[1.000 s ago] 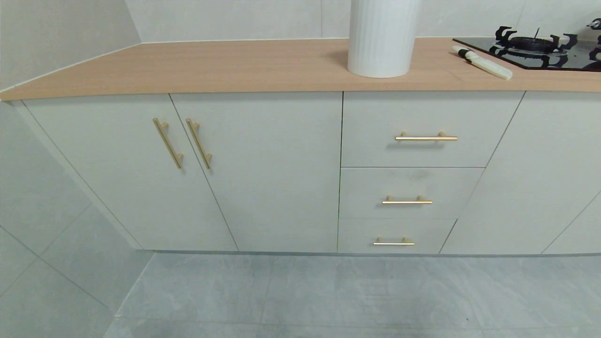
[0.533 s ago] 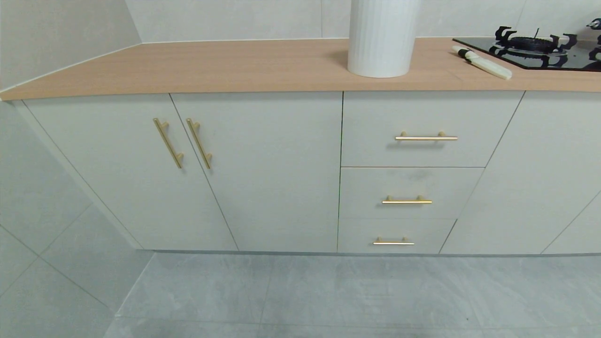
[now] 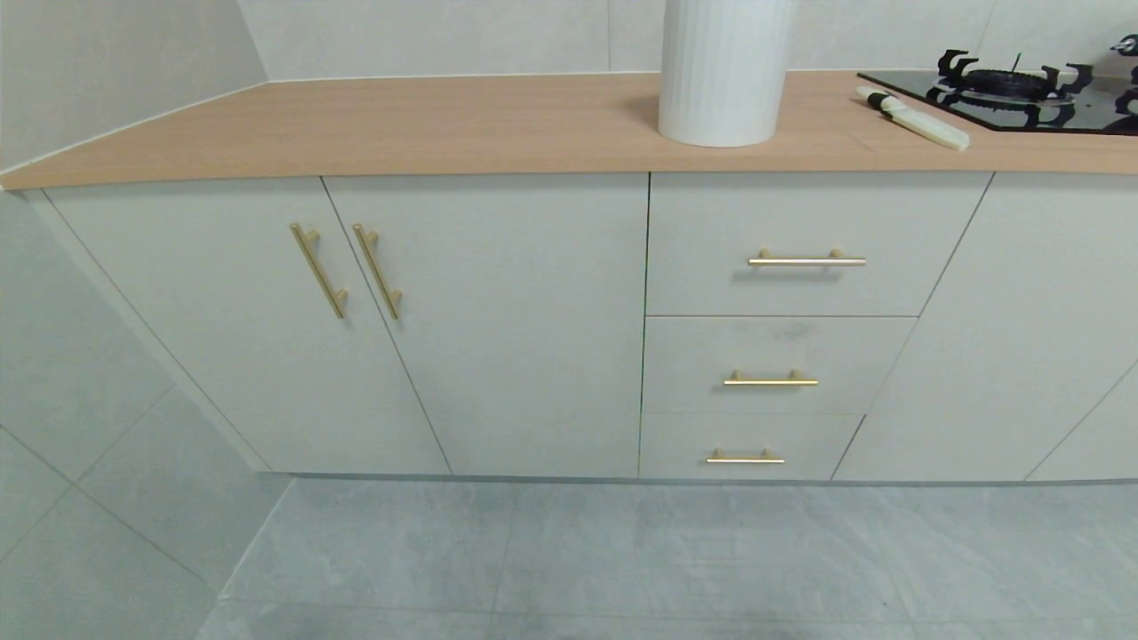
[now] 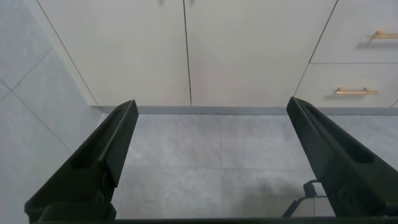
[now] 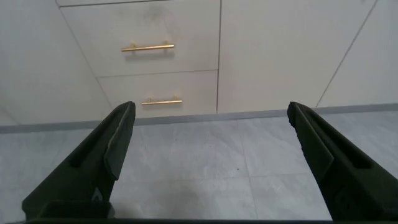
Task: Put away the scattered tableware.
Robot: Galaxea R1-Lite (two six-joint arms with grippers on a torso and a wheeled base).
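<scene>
Wood-grain countertop [image 3: 400,129] spans the head view. Task item noted: one knife [image 3: 913,117], cream-coloured with a dark band near one end. It lies flat on the countertop near the front edge, just beside the black gas hob [image 3: 1022,98]. It is apart from the white ribbed container [image 3: 725,71], which stands upright to its left. Below the countertop are two cabinet doors [image 3: 356,356], both shut, and to their right a stack of three drawers [image 3: 782,347], all shut. My left gripper [image 4: 211,106] hangs low over the grey floor tiles [image 4: 205,162], facing the cabinet base. Its two dark fingers stand wide apart with nothing between them. My right gripper [image 5: 211,107] is likewise spread wide and holds nothing. It hangs over the tiles in front of the lower drawers, whose gold handles [image 5: 148,47] lie ahead of it. Both grippers are well apart from the knife.
</scene>
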